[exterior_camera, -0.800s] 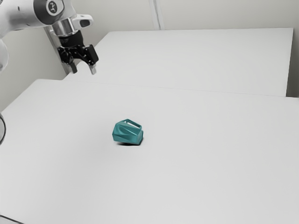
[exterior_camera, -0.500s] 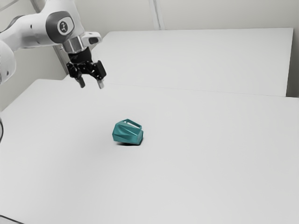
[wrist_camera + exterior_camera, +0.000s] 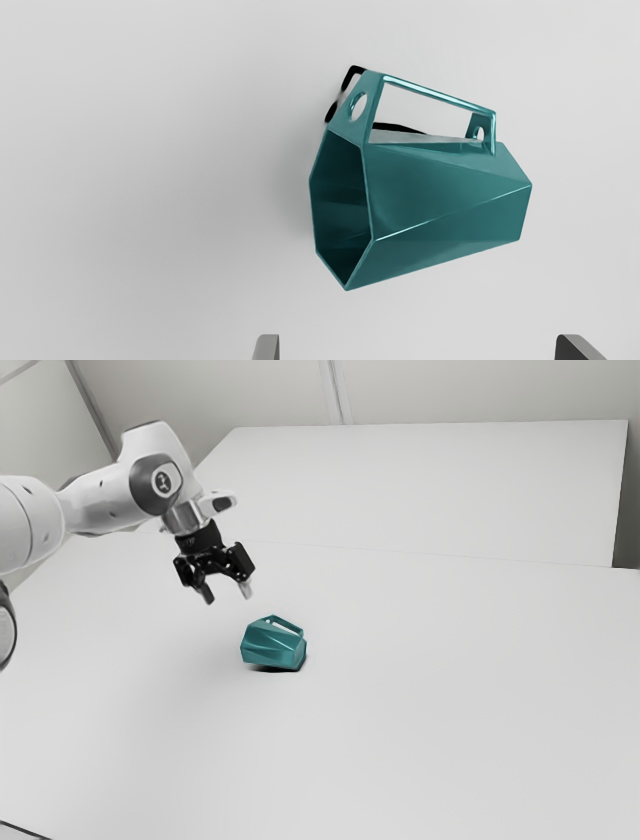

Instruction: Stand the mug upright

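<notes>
Exterior view: from the exterior view's left, the white arm (image 3: 100, 502) reaches in over the white bench (image 3: 450, 720). At its end is the black claw (image 3: 227, 598), raised above the bench and pointing down. Its two fingers stand wide apart with nothing held between them, and neither touches the mug or the bench. Just to the exterior view's right of the claw, and lower, the teal mug (image 3: 273, 650) lies on its side on the bench, near the fingertips but apart from them. Its handle is on the upper side. Behind the bench is a second white surface (image 3: 420, 480), running toward the exterior view's right.

Wrist view: the claw is spread, with a broad gap between its fingers (image 3: 267, 348). The mug is out past the fingertips, lined up with that gap and clear of both fingers. Its open mouth (image 3: 342, 210) faces sideways, nearer the line of one finger, and its narrower base end is nearer the line of the other. The handle (image 3: 440, 95) is on the side of the mug away from the fingertips, with a black shadow (image 3: 397, 126) beside it.
</notes>
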